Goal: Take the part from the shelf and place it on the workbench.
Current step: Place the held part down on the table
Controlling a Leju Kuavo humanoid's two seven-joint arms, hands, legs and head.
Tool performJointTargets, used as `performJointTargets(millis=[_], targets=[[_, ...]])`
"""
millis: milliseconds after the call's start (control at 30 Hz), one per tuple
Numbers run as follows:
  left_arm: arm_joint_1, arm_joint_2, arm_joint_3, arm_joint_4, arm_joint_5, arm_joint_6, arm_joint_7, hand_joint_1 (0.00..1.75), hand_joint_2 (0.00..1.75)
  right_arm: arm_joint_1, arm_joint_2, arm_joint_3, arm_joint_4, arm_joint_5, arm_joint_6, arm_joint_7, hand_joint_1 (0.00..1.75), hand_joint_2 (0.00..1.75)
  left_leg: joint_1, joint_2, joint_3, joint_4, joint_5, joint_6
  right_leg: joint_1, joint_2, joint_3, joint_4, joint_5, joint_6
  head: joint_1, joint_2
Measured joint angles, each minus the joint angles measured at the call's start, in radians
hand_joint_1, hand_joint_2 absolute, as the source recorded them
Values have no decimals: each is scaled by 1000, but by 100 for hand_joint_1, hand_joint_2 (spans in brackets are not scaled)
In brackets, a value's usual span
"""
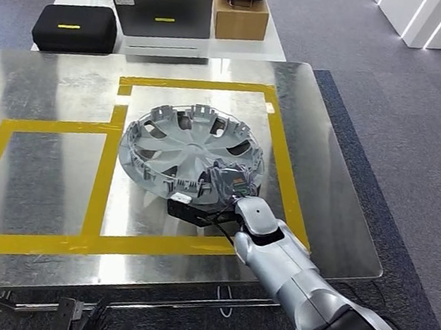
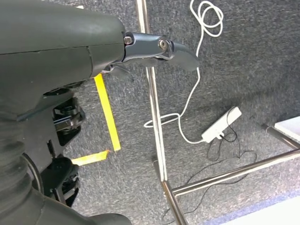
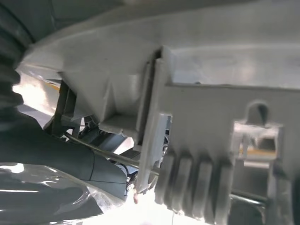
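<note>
Right arm comes in from lower right of head view, silver forearm angled up and left over the desk (image 1: 338, 189) edge. Right robot hand (image 1: 228, 184) sits at the near rim of the wheel cover (image 1: 192, 153), fingers clamped on that rim; fingers on top, dark wrist camera at the edge. In the right wrist view the right robot hand (image 3: 53, 159) shows as dark grey thumb and ribbed cover pressed close beside the part's pale grey ribbed underside (image 3: 212, 131).

Left robot hand (image 2: 71, 56) hangs low beside the robot, over grey carpet (image 2: 247, 56); one dark finger sticks out straight, nothing in it, fingers apart.

Wheel cover: silver-grey plastic, round, lying inner side up w/ clips and tabs standing around the rim, spoke pattern radiating from a centre hub. It's over the right-hand yellow-taped square (image 1: 281, 149) on the shiny metal desk, near edge lifted a bit by the hand, far edge on or close to the surface; can't tell which.

Behind the desk: white table w/ black case (image 1: 73, 28), grey laptop-like case (image 1: 162, 11), cardboard box (image 1: 241, 17). Below the desk: metal legs (image 2: 155, 117), white cable and power strip (image 2: 221, 124) on the carpet.
</note>
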Motion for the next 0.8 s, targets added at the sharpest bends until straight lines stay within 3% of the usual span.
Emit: performJointTargets(millis=[33,167,333,600,800], targets=[[0,0,0,0,-1,-1,-2,0,175,0,2,0,7,-1,0,-3,0,0,0,0,0,0,0,0,0,0,0,0,0,0,0,0],[1,0,-1,-1,6,-12,-11,0,0,4,11,-7,28,-21,-9,-30,0,0,0,-1,0,0,0,0,0,-1,0,0,0,0,0,0],[6,-2,0,-1,20,-1,-11,0,0,46,11,-39,20,-93,3,-95,0,0,-1,-1,-1,0,0,0,0,0,0,0,0,0,0,0],[20,-4,9,-2,26,23,-16,0,0,153,-25,-77,-134,-173,49,-150,0,0,0,0,-2,0,-2,-1,0,1,-2,-1,-1,0,0,0],[33,-2,30,-3,34,41,-55,0,0,296,-102,-84,-379,-282,102,-217,0,0,0,-1,-2,0,-3,-1,0,-1,-2,-1,-2,-2,0,0]])
